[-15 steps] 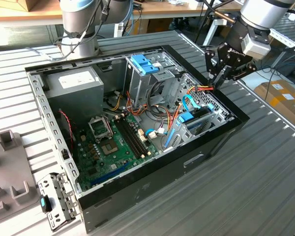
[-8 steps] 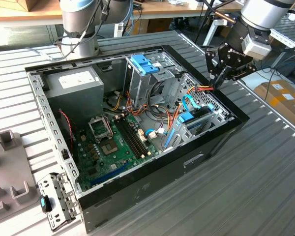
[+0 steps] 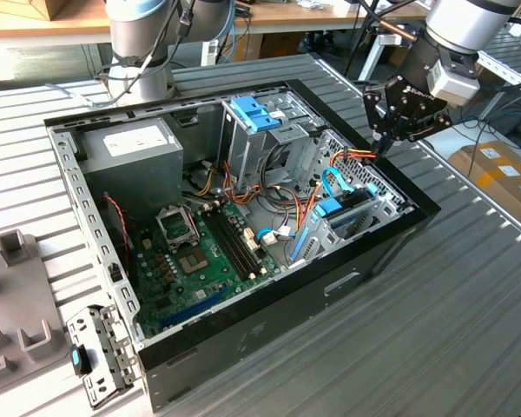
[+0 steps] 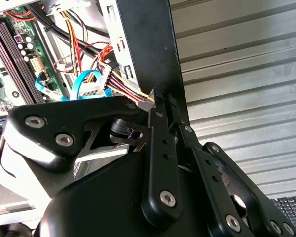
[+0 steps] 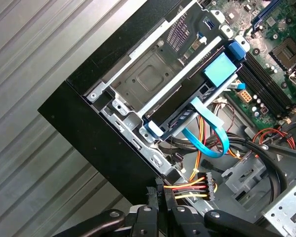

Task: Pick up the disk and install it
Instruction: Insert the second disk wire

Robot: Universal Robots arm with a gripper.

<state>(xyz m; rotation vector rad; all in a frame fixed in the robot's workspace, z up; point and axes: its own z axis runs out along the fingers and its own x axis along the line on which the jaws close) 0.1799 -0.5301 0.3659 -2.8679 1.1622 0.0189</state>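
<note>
The pincer (image 3: 384,149) hangs at the rim of the open computer case (image 3: 269,326), beside a bundle of red, yellow and orange wires (image 5: 195,185). Its fingers (image 4: 160,116) are closed on the wires in both wrist views. The disk (image 5: 207,91), in its light-blue carrier, sits in the metal bay (image 5: 148,79) inside the case, just beside the motherboard (image 3: 195,261). The case rests on the ribbed desk (image 3: 469,304).

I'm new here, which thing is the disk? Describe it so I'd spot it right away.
Start at the open black computer case. In its corner nearest the gripper sits a low metal drive cage. The disk is the flat slab in it, edged in light-blue plastic.
</note>
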